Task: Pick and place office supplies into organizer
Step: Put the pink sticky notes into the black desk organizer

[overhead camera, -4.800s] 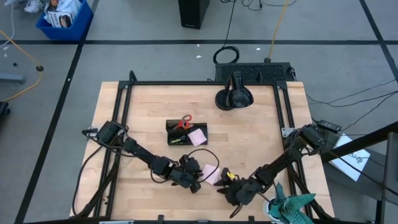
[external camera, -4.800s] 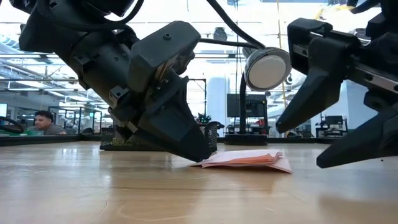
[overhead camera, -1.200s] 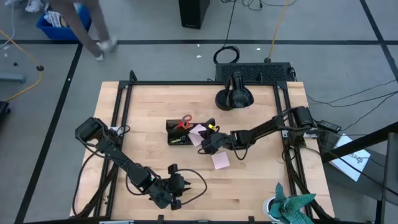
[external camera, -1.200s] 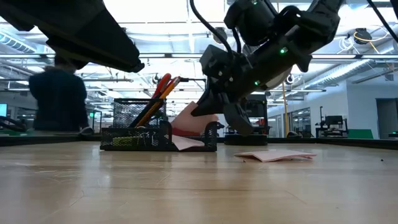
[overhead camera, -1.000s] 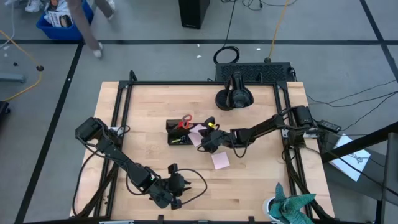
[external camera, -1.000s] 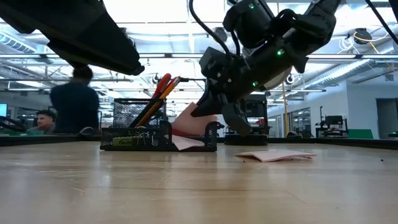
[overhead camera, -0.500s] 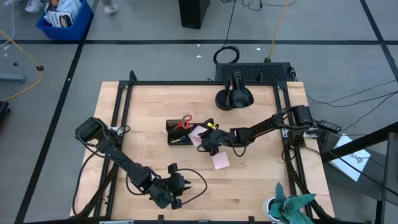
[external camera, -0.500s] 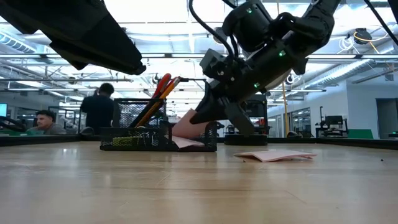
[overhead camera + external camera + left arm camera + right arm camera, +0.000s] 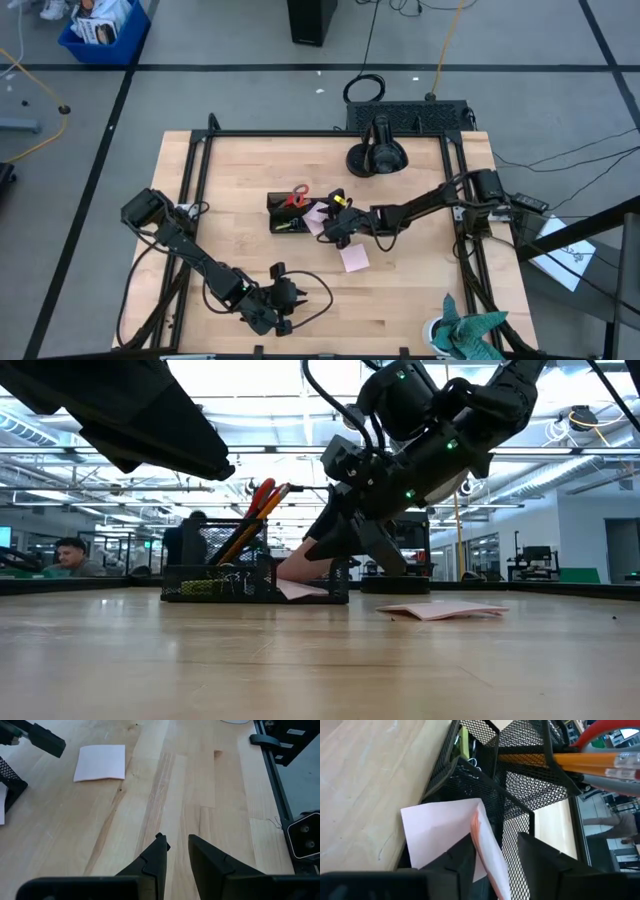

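- Lab hall with strip lights and grey floor; wooden counter (image 9: 250, 180) in a black frame. A blue bin (image 9: 103, 30) sits on the floor off the 11 o'clock corner, and people stand far back in the low view.
- Black desk lamp with a round base (image 9: 376, 158) at about 1 o'clock on the counter.
- Black mesh organizer (image 9: 298, 213) just left of counter centre. Red-handled scissors (image 9: 296, 195) and orange pencils (image 9: 252, 520) stand up out of its taller part.
- Right tool (image 9: 335, 228) at the organizer's 3 o'clock end, arm reaching in from the counter's 3 o'clock edge.
- Right wrist view: pink sticky-note pad (image 9: 465, 835) lies tilted in the mesh compartment, one edge lifted. It sits between the two dark fingers (image 9: 542, 860), which stand apart and slack around it, released rather than clamped. Pad touches the mesh wall.
- A yellow-green piece (image 9: 464, 745) shows in a neighbouring compartment.
- A second, loose pink sheet (image 9: 354, 259) lies flat on the bare wood at about 5 o'clock from the organizer, a short way off it; also seen in the low view (image 9: 440, 611) and left wrist view (image 9: 100, 762).
- Left tool (image 9: 283, 303) waits low near the counter's 6 o'clock edge, well apart from the organizer. Fingers (image 9: 155, 860) parted a little, nothing between them.
- Teal cloth-like thing in a white pot on the counter near its 5 o'clock corner.
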Controlling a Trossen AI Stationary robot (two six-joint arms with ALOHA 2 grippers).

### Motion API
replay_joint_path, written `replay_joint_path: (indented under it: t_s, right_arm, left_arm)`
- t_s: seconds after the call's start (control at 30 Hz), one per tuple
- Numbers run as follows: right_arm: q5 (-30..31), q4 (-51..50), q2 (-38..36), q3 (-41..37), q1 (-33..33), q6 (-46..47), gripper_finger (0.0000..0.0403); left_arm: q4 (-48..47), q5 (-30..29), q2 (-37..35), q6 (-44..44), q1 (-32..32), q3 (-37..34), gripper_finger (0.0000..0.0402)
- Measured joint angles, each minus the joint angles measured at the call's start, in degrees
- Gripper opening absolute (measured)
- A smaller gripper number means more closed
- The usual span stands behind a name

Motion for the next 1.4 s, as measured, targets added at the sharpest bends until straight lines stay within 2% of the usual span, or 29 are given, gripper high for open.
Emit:
replay_joint_path:
  t_s: [0.13,0.23,0.43,0.63,0.87,1.03,1.23,1.4]
  right_arm:
    - [0.29,-0.17,-0.63,-0.02,1.12,-0.03,0.0161]
    - [3.81,-0.76,-1.46,-0.17,2.56,-1.22,0.0169]
    - [5.74,-1.34,-3.50,-0.16,5.52,-2.23,0.0159]
    - [7.00,-1.00,-4.09,-0.17,7.81,-3.79,0.0123]
    - [9.10,1.24,-4.13,-0.14,7.21,-6.75,0.0016]
    - [9.62,2.18,-4.15,-0.11,3.94,-3.15,0.0006]
    - [-1.76,-2.99,-4.15,-0.11,-0.01,3.30,0.0001]
    - [-6.64,-7.27,-4.15,-0.11,-1.82,4.00,0.0001]
  left_arm:
    - [-0.01,0.00,0.00,0.00,0.00,0.00,0.0085]
    - [0.03,0.00,0.00,-0.03,0.00,0.00,0.0085]
    - [0.02,0.02,0.00,-0.24,0.00,0.00,0.0085]
    - [0.02,0.04,0.00,-0.22,0.00,0.00,0.0085]
    - [0.00,0.08,0.00,-0.19,-0.11,0.00,0.0085]
    - [0.00,0.09,0.00,-0.04,-0.11,0.00,0.0085]
    - [-0.03,0.11,0.00,0.00,-0.11,0.00,0.0085]
    - [-0.07,0.10,0.00,0.65,-0.11,0.00,0.0085]
